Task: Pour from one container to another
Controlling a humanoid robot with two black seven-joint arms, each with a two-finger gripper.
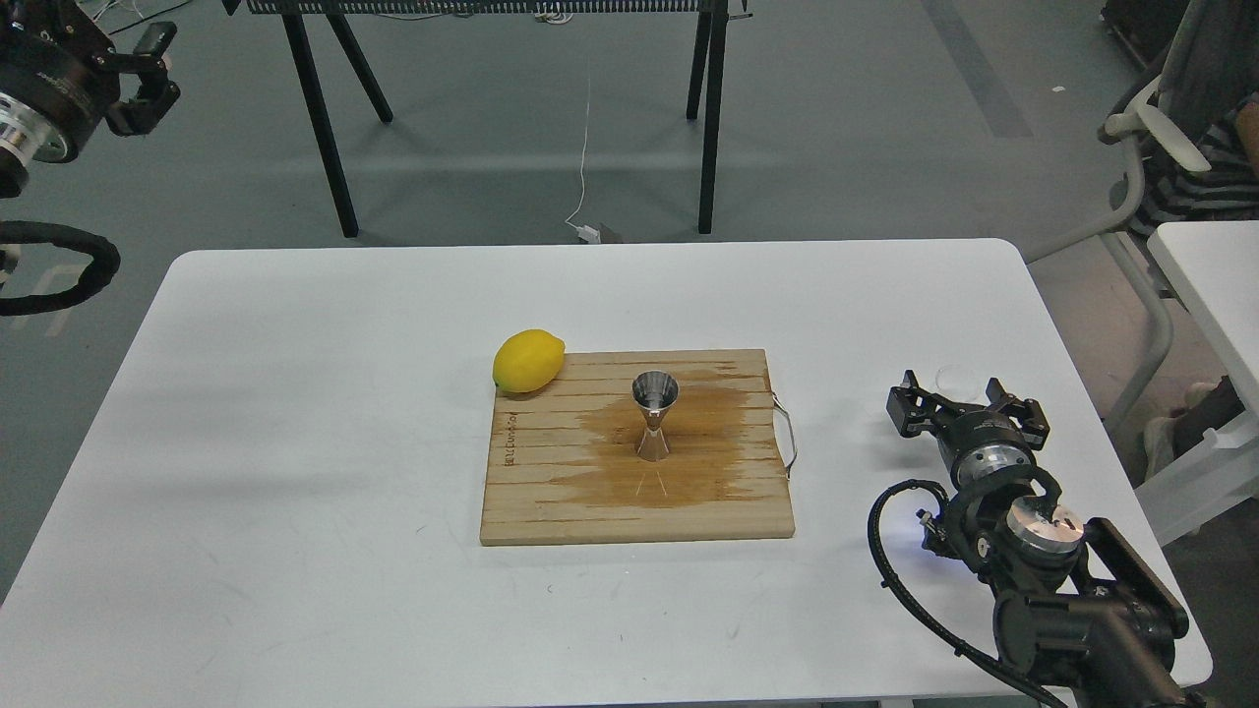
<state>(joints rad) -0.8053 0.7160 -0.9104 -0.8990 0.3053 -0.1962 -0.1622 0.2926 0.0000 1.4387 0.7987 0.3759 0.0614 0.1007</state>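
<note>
The steel jigger (654, 413) stands upright in the middle of a wooden cutting board (536, 492), on a dark wet stain. The small clear glass cup (957, 377) sits on the white table (295, 442) near its right edge, well right of the board. My right gripper (964, 399) is low just in front of the cup, open, its fingers spread wide on either side and apart from the glass. My left gripper (149, 74) hangs high at the far upper left, off the table, open and holding nothing.
A yellow lemon (528, 360) rests at the board's back left corner. A metal handle (785, 433) sticks out of the board's right side. Black trestle legs (325, 128) stand behind the table, and a second white table (1210, 285) and a chair are at the right.
</note>
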